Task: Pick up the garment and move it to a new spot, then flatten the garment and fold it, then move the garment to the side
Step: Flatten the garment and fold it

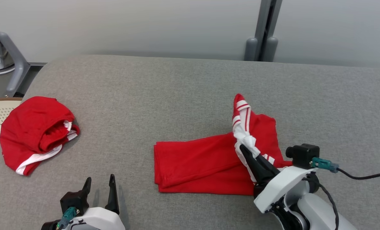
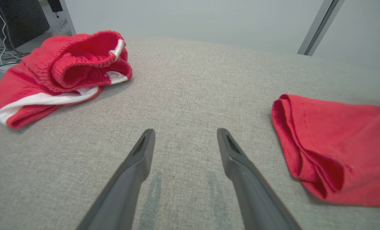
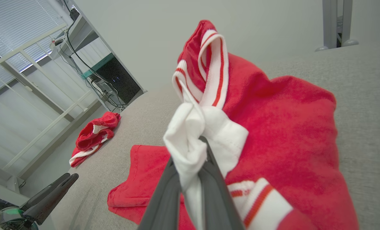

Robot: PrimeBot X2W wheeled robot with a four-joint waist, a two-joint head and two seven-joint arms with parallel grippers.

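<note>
Right end effector point(image 1: 241, 147) pinches the garment point(image 1: 193, 159) by bunched trim alone; lifting may undo the fold. Left end effector point(image 1: 100, 177) gapes, empty.

Grey fabric-covered desk point(image 1: 183, 83) runs right across the head view, with a plain pale wall point(image 1: 129, 25) behind it. There's a grey metal post point(image 1: 262, 28) at 1 o'clock and a grey frame leg point(image 1: 14, 68) at 10. In the right wrist view, a window with blinds point(image 3: 14, 28) and a black computer tower point(image 3: 121, 78) with loose cables both sit around 10 o'clock.
</note>
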